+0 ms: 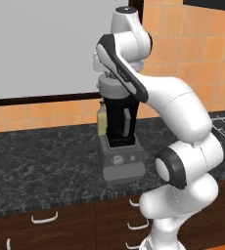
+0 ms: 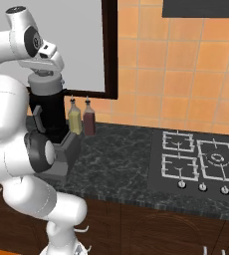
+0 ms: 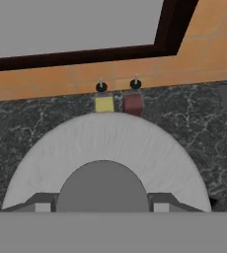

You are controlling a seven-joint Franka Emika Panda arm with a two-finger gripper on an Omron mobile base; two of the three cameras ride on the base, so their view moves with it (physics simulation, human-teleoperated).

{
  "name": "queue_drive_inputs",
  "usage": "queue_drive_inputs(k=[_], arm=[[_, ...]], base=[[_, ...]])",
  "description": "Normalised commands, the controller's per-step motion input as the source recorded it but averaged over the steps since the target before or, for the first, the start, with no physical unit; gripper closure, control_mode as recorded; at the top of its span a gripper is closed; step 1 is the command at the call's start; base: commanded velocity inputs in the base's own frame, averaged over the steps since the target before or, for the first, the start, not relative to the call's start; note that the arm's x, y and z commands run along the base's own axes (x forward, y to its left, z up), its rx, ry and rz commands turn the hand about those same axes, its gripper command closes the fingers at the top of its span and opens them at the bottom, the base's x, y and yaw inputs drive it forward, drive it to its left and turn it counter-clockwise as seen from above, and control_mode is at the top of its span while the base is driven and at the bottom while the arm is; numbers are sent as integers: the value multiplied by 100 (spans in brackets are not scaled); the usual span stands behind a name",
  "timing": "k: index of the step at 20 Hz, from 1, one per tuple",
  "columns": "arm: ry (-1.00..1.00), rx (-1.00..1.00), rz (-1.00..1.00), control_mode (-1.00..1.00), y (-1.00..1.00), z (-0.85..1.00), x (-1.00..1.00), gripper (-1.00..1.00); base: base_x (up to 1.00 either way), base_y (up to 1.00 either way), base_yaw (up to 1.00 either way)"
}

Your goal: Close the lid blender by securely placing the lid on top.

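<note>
The blender (image 1: 120, 163) stands on the dark counter, a grey base with a dial and a tall black jar (image 1: 118, 122) with a side handle. The light-grey round lid (image 3: 110, 141) sits right at the jar's top (image 2: 46, 83), with no gap visible between them. My gripper (image 3: 103, 203) points straight down from above and is shut on the lid's raised central knob (image 3: 103, 183), one fingertip on each side. In the right base view the gripper (image 2: 45, 74) is just above the lid, partly hidden by my arm.
A pale yellow bottle (image 2: 75, 121) and a dark red bottle (image 2: 89, 122) stand against the tiled wall just behind the blender. A cooktop (image 2: 201, 159) lies to the right on the counter (image 1: 41, 161). A dark-framed window (image 1: 41, 44) is behind.
</note>
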Motion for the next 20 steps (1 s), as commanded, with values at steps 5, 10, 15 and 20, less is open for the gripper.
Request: queue_drive_inputs(k=[5,10,15,20], arm=[[0,0,0,-100,0,31,-18,100],[0,0,0,-100,-3,21,-30,100],[1,0,-1,-100,-11,1,-11,100],[1,0,0,-100,-7,0,0,100]], base=[[0,0,0],[0,0,0],[0,0,0],[0,0,0]])
